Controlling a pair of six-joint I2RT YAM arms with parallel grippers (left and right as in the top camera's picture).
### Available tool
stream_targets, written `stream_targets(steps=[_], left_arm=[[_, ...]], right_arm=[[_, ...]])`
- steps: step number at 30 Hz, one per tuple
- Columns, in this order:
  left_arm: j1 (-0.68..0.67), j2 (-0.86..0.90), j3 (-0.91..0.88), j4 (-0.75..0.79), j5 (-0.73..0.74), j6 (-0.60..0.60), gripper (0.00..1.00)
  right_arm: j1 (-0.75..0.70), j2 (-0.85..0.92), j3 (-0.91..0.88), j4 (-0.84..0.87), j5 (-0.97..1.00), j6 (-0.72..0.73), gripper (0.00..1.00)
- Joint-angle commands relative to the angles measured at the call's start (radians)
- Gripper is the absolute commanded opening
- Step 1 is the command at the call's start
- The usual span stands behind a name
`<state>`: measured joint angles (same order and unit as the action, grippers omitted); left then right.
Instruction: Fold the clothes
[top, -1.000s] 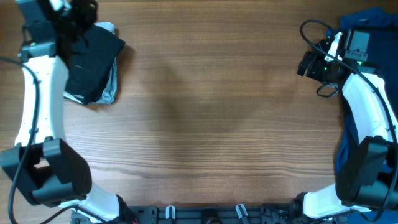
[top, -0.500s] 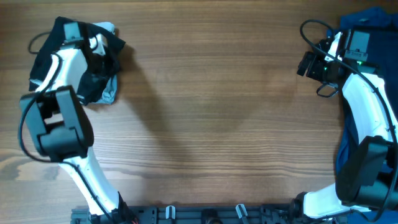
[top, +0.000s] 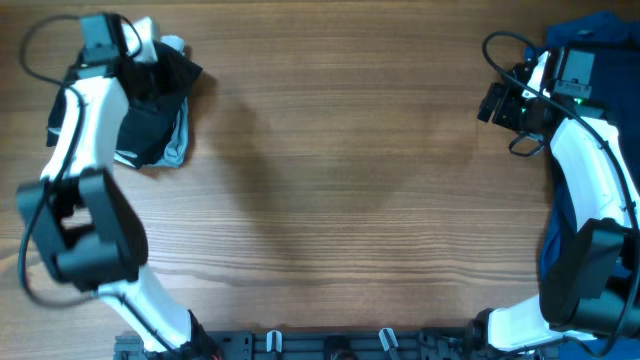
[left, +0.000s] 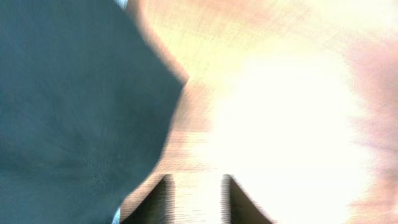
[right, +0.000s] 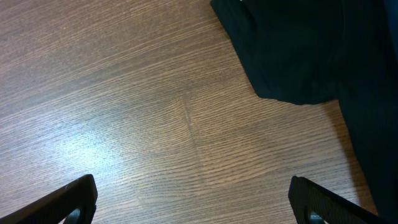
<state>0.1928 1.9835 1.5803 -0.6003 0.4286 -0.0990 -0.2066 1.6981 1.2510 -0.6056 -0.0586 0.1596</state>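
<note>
Wood-grain table (top: 350, 200) under both arms. At far left, black folded garment (top: 150, 115) on a pale-blue piece (top: 178, 150), long axis near-to-far. Left gripper (left: 196, 183) just off its edge, fingers parted over bare wood, holding nothing (blurred view, so judged loosely). At far right, unfolded dark pile (top: 598, 28), running near-to-far down the right edge. Right gripper (right: 193, 186) spread wide, empty, just left of that pile. Black cloth (right: 292, 50) ahead and to one side of its fingers, apart from them. Likely next: reach right with the right arm, clearly the nearer one, and draw a piece toward the centre.
</note>
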Motion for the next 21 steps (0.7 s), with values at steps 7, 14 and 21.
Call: stream_targets(steps=[7, 14, 21], left_arm=[[0.002, -0.121, 0.022, 0.009, 0.001, -0.021, 1.00], [0.002, -0.121, 0.022, 0.009, 0.001, -0.021, 1.00], [0.002, -0.121, 0.022, 0.009, 0.001, -0.021, 1.00]], right_arm=[[-0.003, 0.013, -0.002, 0.000, -0.001, 0.000, 1.00], [-0.002, 0.013, -0.002, 0.000, -0.001, 0.000, 0.99], [-0.002, -0.261, -0.002, -0.001, -0.001, 0.000, 1.00]])
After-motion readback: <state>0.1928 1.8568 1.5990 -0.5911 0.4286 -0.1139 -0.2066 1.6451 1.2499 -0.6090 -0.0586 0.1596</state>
